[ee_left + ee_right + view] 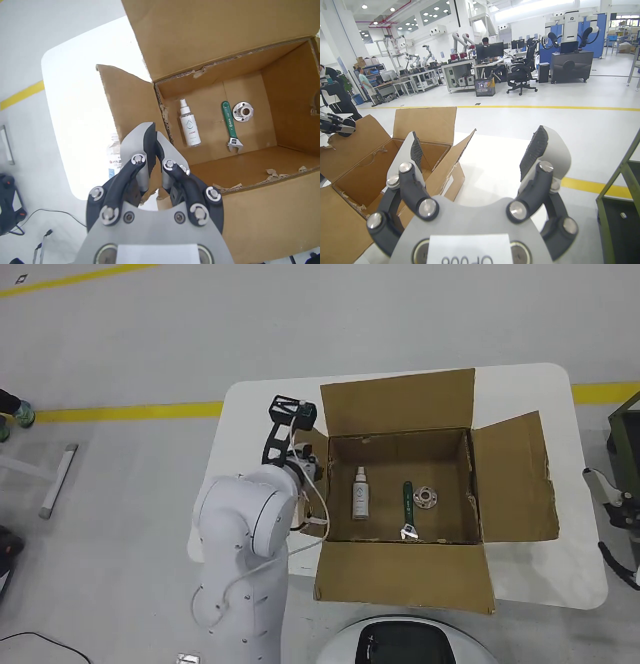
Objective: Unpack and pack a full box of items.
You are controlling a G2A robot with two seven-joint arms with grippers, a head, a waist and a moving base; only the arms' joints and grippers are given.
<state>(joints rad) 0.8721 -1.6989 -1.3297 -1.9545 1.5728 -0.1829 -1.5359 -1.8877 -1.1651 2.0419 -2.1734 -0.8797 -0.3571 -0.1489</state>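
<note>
Cardboard dominates the scene: a large brown box (400, 404) (225, 37) (425, 122) sits opened on the white bench (580, 564) (75, 87) (495, 155), three of its four flaps folded outward.

On the box floor lie three items. A white spray bottle (360, 492) (190, 125) rests flat toward the left, its nozzle pointing to the far wall. A green-handled adjustable wrench (408, 511) (231, 125) lies near the middle, its metal head toward the near wall. Just right of the handle sits a round metal flange (426, 496) (243, 111), close to the wrench; whether the two touch cannot be told.

At the left side of the box, the left claw (152, 130) (340, 126) is shut on nothing by the ragged upper edge of the left flap (125, 100) (357, 140), which stands nearly upright. Outside that flap, a clear labelled bottle (113, 155) rests on the bench, largely hidden by the flap and the claw.

Off the right end of the bench, the right claw (615, 504) (477, 140) hangs with its ridged fingers (535, 152) spread wide and nothing between them, well apart from the box. Beside it, farther right, is a dark green frame (625, 424) (615, 200). A yellow line (130, 412) crosses the pale floor beyond the bench.
</note>
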